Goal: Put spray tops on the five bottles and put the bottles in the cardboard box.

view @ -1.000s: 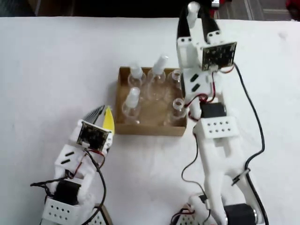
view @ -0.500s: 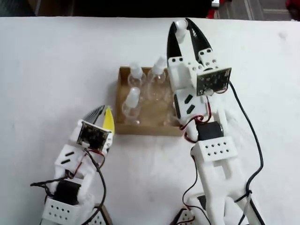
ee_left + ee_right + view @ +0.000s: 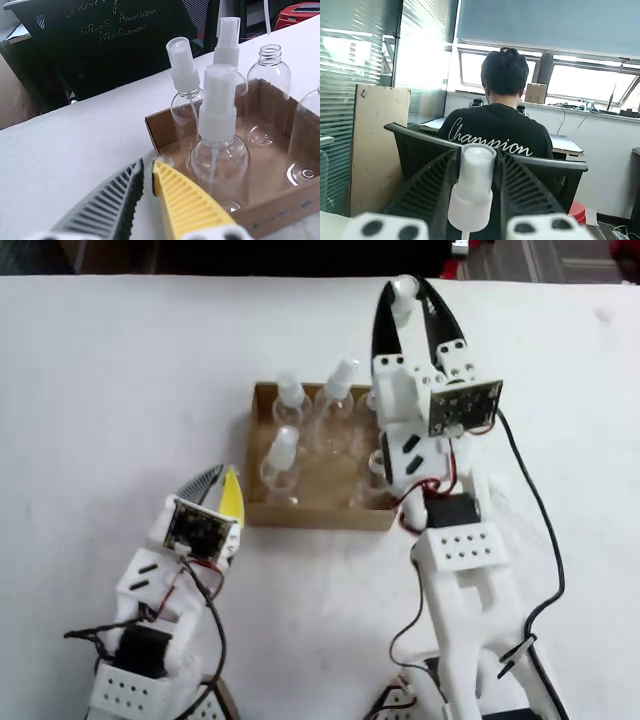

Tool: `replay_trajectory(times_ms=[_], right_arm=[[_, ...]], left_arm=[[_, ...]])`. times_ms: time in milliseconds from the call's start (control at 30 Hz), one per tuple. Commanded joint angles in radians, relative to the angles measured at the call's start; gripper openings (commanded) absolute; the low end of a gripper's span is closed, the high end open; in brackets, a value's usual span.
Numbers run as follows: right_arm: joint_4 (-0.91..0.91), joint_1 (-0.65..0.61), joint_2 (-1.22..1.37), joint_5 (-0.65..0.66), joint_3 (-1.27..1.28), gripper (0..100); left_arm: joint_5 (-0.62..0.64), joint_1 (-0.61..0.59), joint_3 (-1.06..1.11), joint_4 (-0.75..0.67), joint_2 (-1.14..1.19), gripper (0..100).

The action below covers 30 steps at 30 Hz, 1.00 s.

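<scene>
Cardboard box (image 3: pixel 320 517) has an open-necked bottle (image 3: pixel 270 67) waiting in it. Your right gripper (image 3: pixel 408 288) is pinching a spray top (image 3: pixel 471 185) just beyond the box, and your left gripper (image 3: pixel 218 478) sits closed beside it. Come down crooked and the tube probably misses the neck and tips the bottles.

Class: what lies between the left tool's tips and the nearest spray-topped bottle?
The cardboard box's side wall: in the left wrist view, the left tool sits just outside it, the bottle just inside.

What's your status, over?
Right end effector shut on white plastic spray top. Left end effector shut, empty. Three clear plastic bottles capped in brown cardboard box, two uncapped.
</scene>
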Motion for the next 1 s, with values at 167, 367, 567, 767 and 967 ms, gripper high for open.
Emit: replay_trajectory(times_ms=[167,367,567,767,967], right_arm=[[-0.025,0.015,0.001,-0.009,0.025,1.5],[-0.025,-0.016,0.001,-0.009,0.066,1.5],[-0.024,-0.028,0.002,-0.009,0.094,1.5],[-0.030,-0.024,0.097,-0.008,0.114,1.5],[-0.030,-0.024,0.179,-0.009,0.114,1.5]], left_arm=[[-0.012,0.013,-0.005,-0.025,-0.018,3],[-0.012,0.013,-0.005,-0.025,-0.018,3],[-0.012,0.013,-0.005,-0.025,-0.018,3],[-0.012,0.013,-0.005,-0.025,-0.018,3],[-0.012,0.012,-0.003,-0.023,-0.018,3]])
